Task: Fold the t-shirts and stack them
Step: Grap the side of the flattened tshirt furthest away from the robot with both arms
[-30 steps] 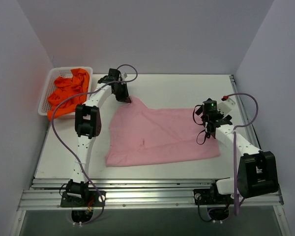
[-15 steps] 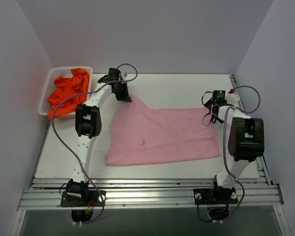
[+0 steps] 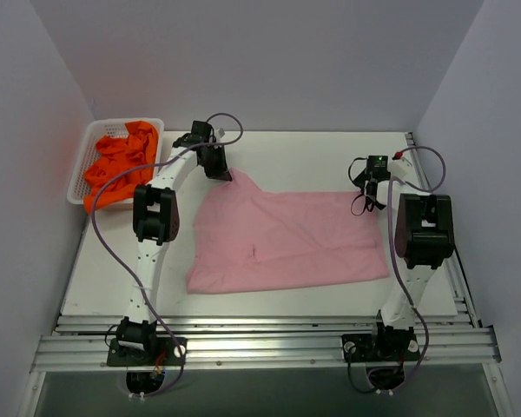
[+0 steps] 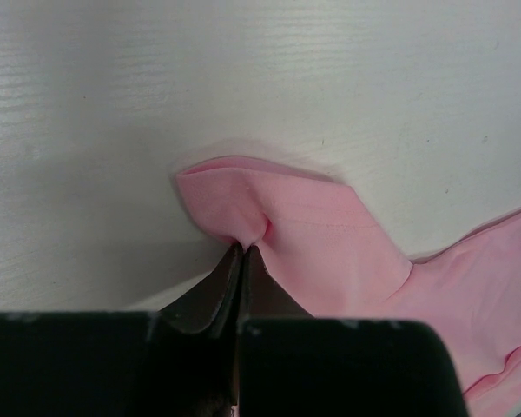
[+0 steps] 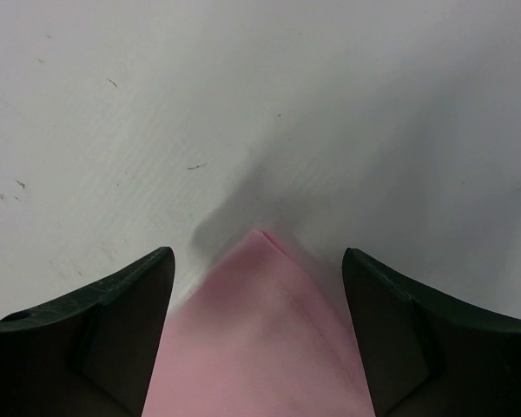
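The light pink t-shirt (image 3: 286, 234) lies spread flat on the table. My left gripper (image 3: 219, 174) is shut on its far left corner. In the left wrist view the jaws (image 4: 245, 248) pinch a small fold of the pink cloth (image 4: 321, 234). My right gripper (image 3: 371, 193) is open at the shirt's far right corner. In the right wrist view its fingers (image 5: 258, 261) stand either side of the pointed pink corner (image 5: 260, 339), apart from it. The bright orange t-shirts (image 3: 122, 161) lie heaped in the basket.
The white mesh basket (image 3: 80, 165) stands at the far left of the white table (image 3: 313, 156). Grey walls close in the left, back and right sides. A rail runs along the near edge.
My right arm has swung away from the shirt's right edge toward the back, and its open gripper now sits at the far right corner. The left gripper and the shirt have not moved.
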Motion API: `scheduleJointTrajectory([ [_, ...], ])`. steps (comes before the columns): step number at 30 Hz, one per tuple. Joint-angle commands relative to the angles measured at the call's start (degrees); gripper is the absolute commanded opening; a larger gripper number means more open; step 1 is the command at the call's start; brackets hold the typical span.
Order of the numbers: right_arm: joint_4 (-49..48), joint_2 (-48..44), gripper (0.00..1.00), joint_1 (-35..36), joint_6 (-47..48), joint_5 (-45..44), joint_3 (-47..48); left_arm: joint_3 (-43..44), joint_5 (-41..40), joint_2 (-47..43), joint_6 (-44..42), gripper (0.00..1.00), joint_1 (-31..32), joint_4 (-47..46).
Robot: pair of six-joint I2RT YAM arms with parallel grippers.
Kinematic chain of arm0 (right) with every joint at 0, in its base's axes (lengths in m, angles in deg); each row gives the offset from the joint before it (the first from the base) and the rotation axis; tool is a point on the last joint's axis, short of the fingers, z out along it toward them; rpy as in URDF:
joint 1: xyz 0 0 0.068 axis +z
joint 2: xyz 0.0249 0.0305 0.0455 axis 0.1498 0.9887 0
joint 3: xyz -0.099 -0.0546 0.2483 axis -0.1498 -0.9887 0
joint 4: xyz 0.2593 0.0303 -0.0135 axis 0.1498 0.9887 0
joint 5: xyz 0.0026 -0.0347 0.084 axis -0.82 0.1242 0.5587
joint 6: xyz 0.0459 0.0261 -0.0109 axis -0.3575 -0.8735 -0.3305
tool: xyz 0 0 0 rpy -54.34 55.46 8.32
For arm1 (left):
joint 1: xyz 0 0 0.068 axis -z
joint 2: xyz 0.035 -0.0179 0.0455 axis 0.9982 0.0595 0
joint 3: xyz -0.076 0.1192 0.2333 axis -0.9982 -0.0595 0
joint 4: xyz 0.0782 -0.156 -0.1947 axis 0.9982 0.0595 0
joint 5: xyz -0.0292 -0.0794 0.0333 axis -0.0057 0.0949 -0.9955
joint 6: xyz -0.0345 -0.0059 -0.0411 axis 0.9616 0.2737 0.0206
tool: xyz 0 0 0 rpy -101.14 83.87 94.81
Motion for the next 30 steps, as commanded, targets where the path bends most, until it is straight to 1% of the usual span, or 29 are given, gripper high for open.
scheduleJointTrajectory([
  [1,1.9,3.3,0.72,0.4,-0.2,1.2,1.6,0.6,0.4,0.7,-0.3,0.02,-0.4,-1.3],
  [3,1.8,4.0,0.68,0.4,-0.2,1.4,2.2,0.5,0.4,0.7,-0.3,0.02,-0.4,-1.4],
  [4,2.2,4.5,0.59,0.4,-0.2,1.7,2.6,0.5,0.4,0.8,-0.3,0.02,-0.4,-1.3],
  [6,2.4,4.9,0.51,0.3,-0.1,2.0,3.3,0.5,0.4,0.7,-0.2,0.02,-0.4,-1.3],
  [7,2.8,5.3,0.40,0.3,-0.1,2.1,3.5,0.5,0.4,0.7,-0.2,0.02,-0.4,-1.3],
  [9,2.9,5.6,0.31,0.3,0.0,2.3,3.8,0.5,0.4,0.7,-0.2,0.02,-0.4,-1.4],
  [10,3.0,5.6,0.20,0.2,-0.1,2.2,3.8,0.6,0.4,0.8,-0.2,0.02,-0.4,-1.3],
  [12,2.9,5.6,0.11,0.0,-0.1,2.6,3.7,0.7,0.5,0.9,-0.1,0.02,-0.4,-1.3],
  [13,2.9,5.6,0.02,-0.1,-0.2,2.6,3.7,0.7,0.6,0.9,-0.2,0.02,-0.5,-1.3],
  [14,2.9,5.6,0.00,-0.1,-0.1,2.7,3.6,0.8,0.7,0.9,-0.1,0.02,-0.4,-1.1],
  [19,2.6,5.2,0.00,-0.2,0.1,2.9,3.6,1.6,0.1,0.4,-0.3,0.02,-0.7,0.7],
  [30,6.1,0.9,0.00,-0.2,0.8,3.8,9.1,0.7,-3.2,-6.5,-1.2,0.02,-1.2,1.2],
])
